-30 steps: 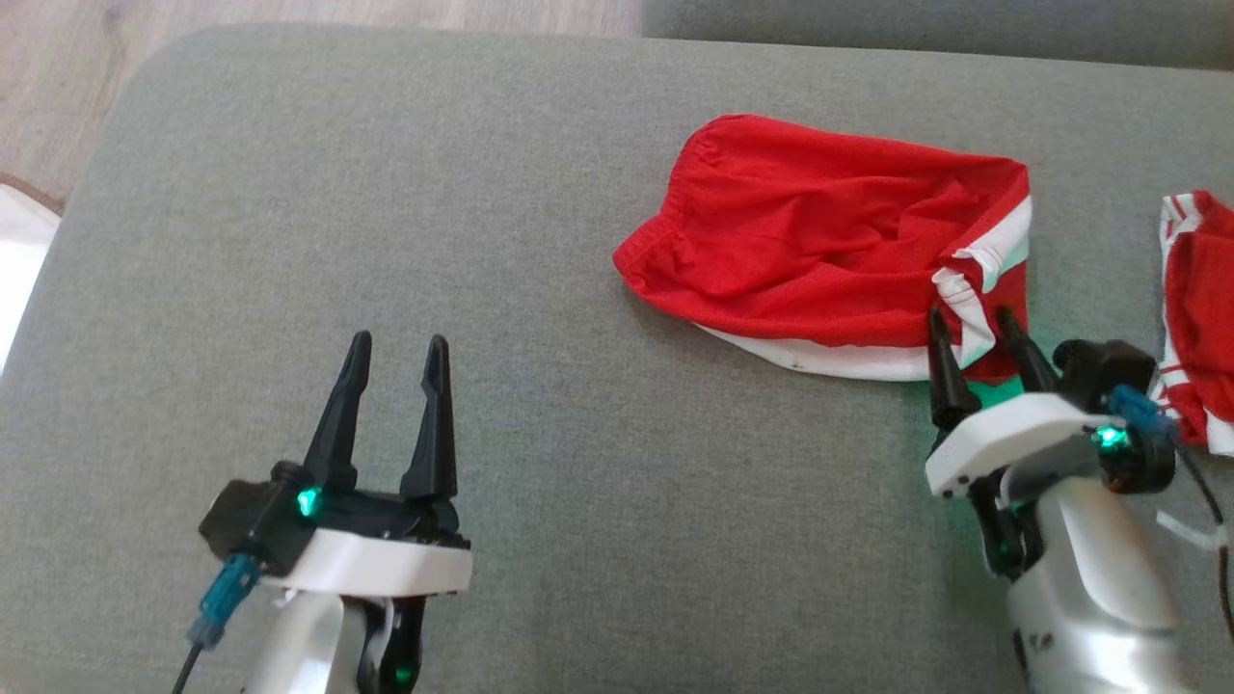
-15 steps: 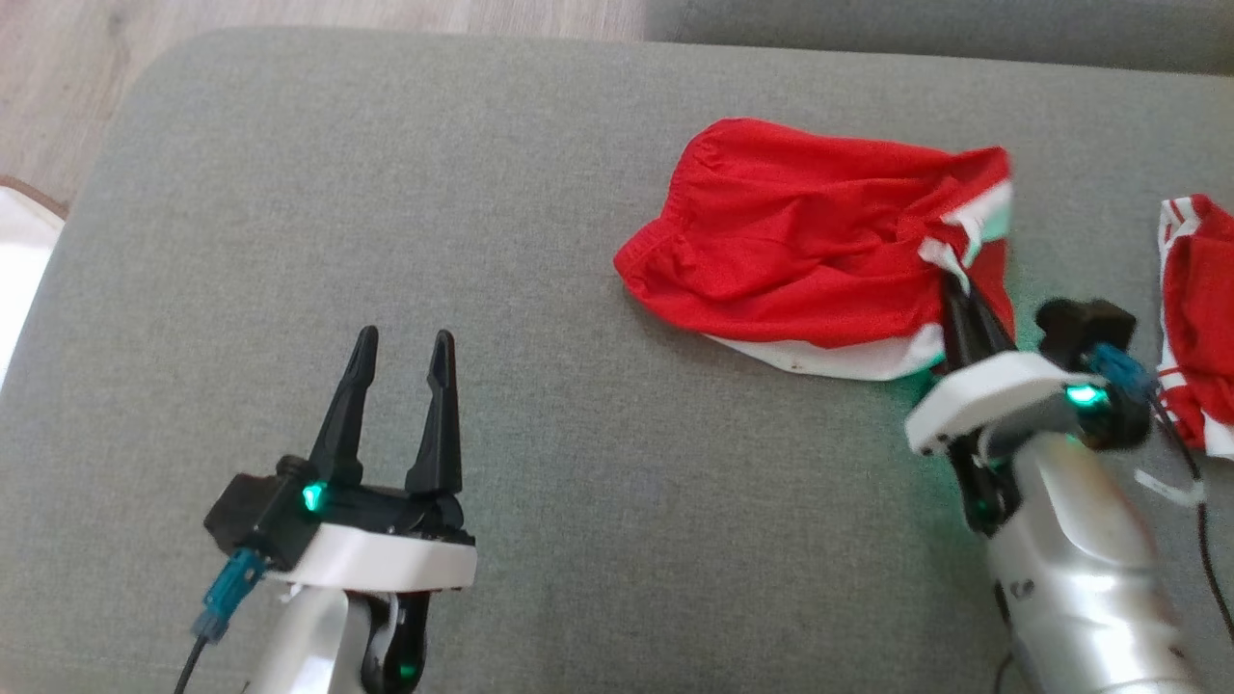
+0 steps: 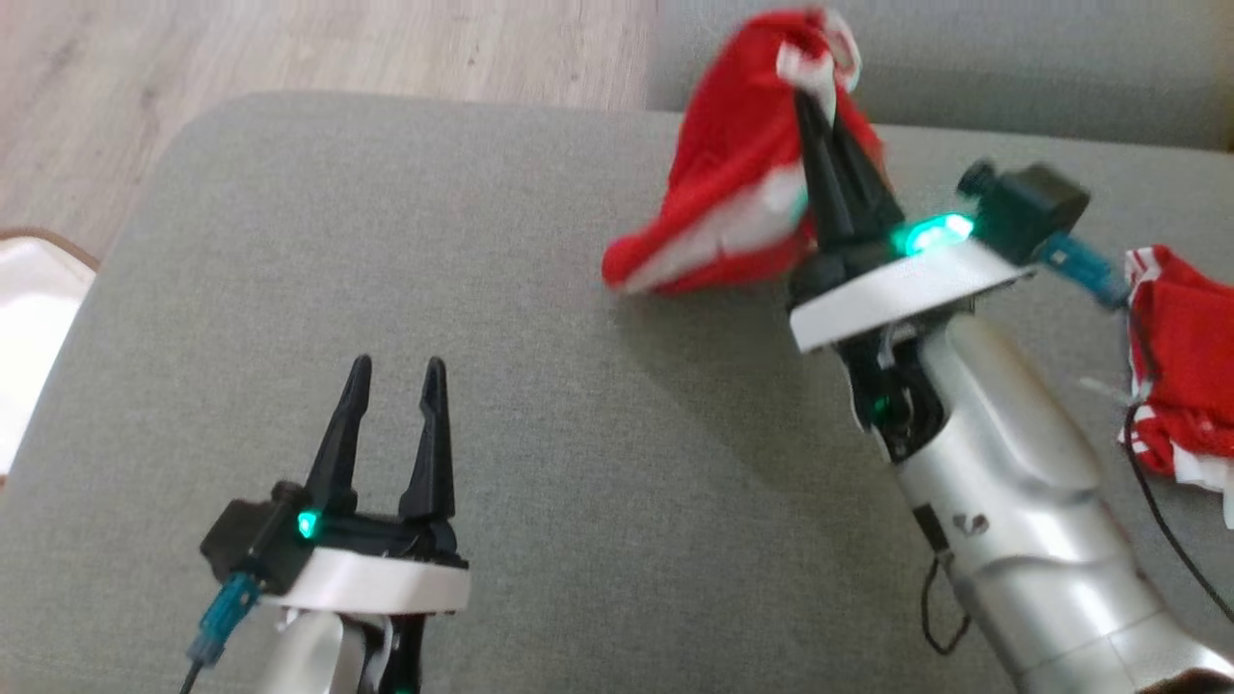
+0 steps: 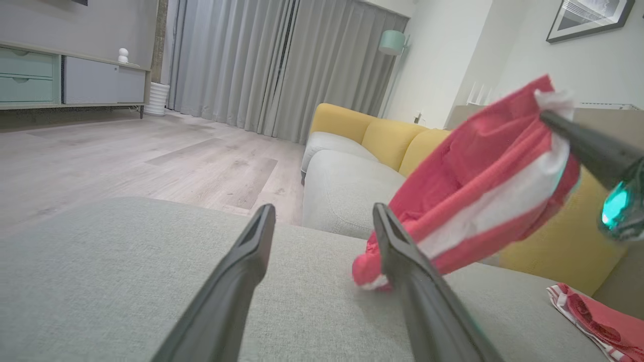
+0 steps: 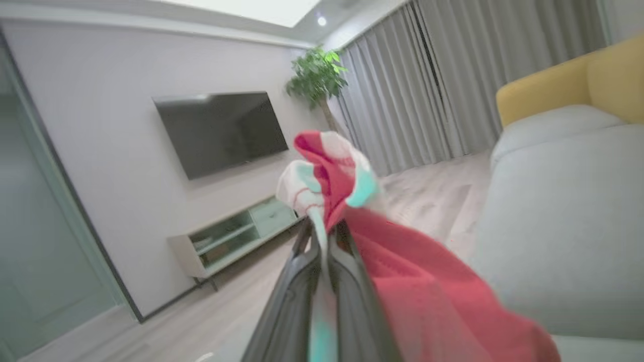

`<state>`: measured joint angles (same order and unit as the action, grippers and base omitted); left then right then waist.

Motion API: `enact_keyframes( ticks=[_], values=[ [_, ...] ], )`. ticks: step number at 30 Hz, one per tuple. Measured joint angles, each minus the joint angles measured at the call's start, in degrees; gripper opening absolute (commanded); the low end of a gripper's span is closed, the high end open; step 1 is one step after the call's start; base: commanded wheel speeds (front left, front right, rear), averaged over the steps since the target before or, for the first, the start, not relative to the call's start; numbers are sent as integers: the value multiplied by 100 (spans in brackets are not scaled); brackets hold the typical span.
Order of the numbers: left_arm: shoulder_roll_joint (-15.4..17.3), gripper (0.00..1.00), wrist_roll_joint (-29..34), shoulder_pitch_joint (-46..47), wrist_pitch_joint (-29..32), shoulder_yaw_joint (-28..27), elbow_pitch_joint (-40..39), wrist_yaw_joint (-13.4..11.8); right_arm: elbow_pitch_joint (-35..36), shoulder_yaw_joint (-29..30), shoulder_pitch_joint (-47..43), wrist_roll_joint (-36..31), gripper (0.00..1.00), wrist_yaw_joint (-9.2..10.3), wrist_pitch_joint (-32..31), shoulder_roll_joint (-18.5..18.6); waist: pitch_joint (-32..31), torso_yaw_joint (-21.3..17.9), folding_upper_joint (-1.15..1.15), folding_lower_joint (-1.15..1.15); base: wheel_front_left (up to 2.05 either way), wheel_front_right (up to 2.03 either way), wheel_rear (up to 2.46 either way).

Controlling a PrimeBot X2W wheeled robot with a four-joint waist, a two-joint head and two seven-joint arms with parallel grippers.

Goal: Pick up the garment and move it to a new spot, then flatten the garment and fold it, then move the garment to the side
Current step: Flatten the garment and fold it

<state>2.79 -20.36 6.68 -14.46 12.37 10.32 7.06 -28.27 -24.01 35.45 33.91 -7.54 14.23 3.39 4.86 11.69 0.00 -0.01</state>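
Observation:
A red garment with white trim [image 3: 733,164] hangs lifted above the grey cushion, pinched at its white-edged corner by my right gripper [image 3: 815,96], which is shut on it. Its lower end [image 4: 370,266] still touches the cushion. In the right wrist view the bunched corner [image 5: 327,171] sticks out past the closed fingers [image 5: 347,261] and the red cloth drapes down to the right. My left gripper [image 3: 393,371] rests open over the cushion at the lower left, nothing between its fingers [image 4: 241,266], well apart from the garment.
A second red and white garment [image 3: 1181,366] lies at the cushion's right edge. The grey cushion [image 3: 386,241] has bare room across its left and middle. Wooden floor [image 3: 289,39] lies beyond the far edge, and a yellow sofa [image 4: 362,125] stands further back.
My right gripper closed on the garment's white-trimmed corner and raised it up off the cushion. The head camera shifted slightly. The left gripper stayed put.

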Motion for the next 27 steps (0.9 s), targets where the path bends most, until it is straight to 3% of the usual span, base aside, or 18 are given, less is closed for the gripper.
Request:
enact_keyframes(
  ticks=[3, 7, 12, 19, 20, 21, 27],
  values=[
    [0, 100, 0, -124, 0, -77, -2, 0, 457, 15, 110, 444, 0, 1, 14, 0, -115, -2, 0, 0, 0, 0, 0],
    [1, 100, 1, -192, 0, -118, -11, 0, 737, 494, 97, 684, 0, 1, 31, 8, -160, -20, 0, 0, 0, 0, 0],
    [1, 100, 1, -209, 0, -115, -41, 0, -44, 1144, -581, 397, 0, 0, 46, 10, -151, -53, 0, 0, 0, 0, 0],
    [1, 100, 12, -238, 0, -115, -37, 0, -1335, 2357, -1378, -736, 0, 1, 3, -7, -72, -224, 0, 0, 0, 0, 0],
    [1, 100, 12, -237, 0, -112, -36, 0, -1457, 2552, -1372, -845, 57, 1, -11, -9, -59, -257, 0, 0, 0, 0, 0],
    [1, 100, 11, -237, 0, -111, -35, 0, -1575, 2713, -1360, -1002, 100, 1, -26, -9, -48, -293, 0, 0, 0, 0, 0],
    [1, 100, 11, -229, 0, -88, -35, 0, -1432, 2855, -1274, -1256, 100, 1, -43, -22, -18, -525, 0, 1, 0, 0, 0]
  ],
)
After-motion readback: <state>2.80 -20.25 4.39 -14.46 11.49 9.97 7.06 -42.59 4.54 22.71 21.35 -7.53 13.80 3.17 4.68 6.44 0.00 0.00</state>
